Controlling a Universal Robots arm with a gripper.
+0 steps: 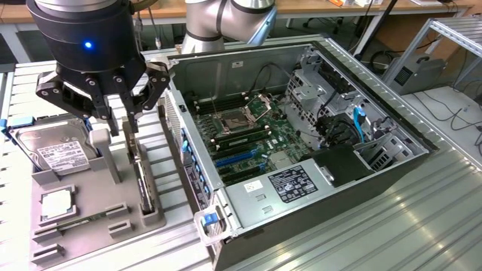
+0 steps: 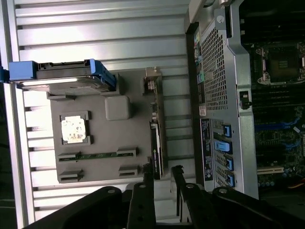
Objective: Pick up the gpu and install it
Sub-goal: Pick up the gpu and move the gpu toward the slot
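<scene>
The gpu stands on edge in its slot along the tray's edge nearest the case. The gripper hangs over one end of it, fingers slightly spread, pinching nothing. A grip that far from the middle could let the card tilt, jam in the slot, or slip.

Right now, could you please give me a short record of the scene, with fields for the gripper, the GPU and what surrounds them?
gripper: jaws apart, over one end of the gpu, holding nothing
gpu: standing on edge in the grey tray, not yet picked up
tray also holds: hard drive, CPU, memory stick
computer case: open beside the tray, motherboard exposed, blue expansion slots without a card
</scene>
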